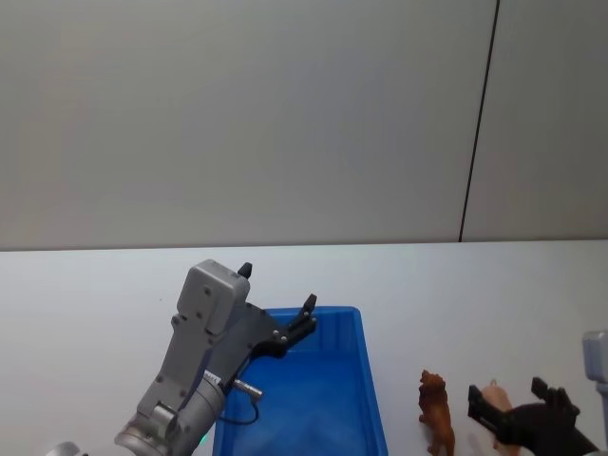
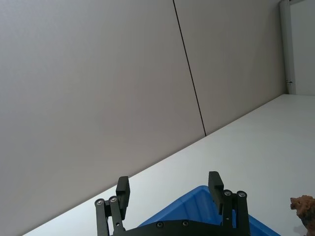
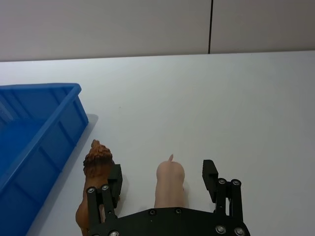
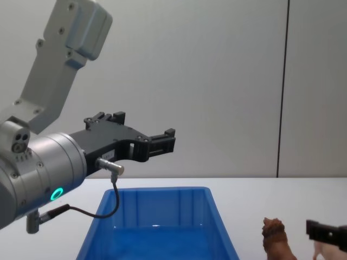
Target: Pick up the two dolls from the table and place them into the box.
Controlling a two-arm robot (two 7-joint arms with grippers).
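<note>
The blue box (image 1: 372, 389) sits at the front middle of the white table (image 1: 475, 285). My left gripper (image 1: 280, 294) hovers over the box's far left corner, open and empty; the left wrist view has its fingers (image 2: 123, 191) spread wide above the box (image 2: 199, 196). To the right of the box stand both dolls: the reddish-brown animal (image 1: 437, 410) and, beside it, the pale pink pig (image 1: 494, 394). My right gripper (image 3: 162, 174) is open and low, straddling the pig (image 3: 170, 184). One of its fingers (image 3: 116, 178) stands between the pig and the brown animal (image 3: 97, 164).
A plain grey wall with a dark vertical seam (image 1: 480, 123) rises behind the table. The left arm's grey housing (image 4: 43, 162) is large on the chest view's left. The box (image 4: 162, 216) holds no objects. Bare tabletop lies far right of the dolls.
</note>
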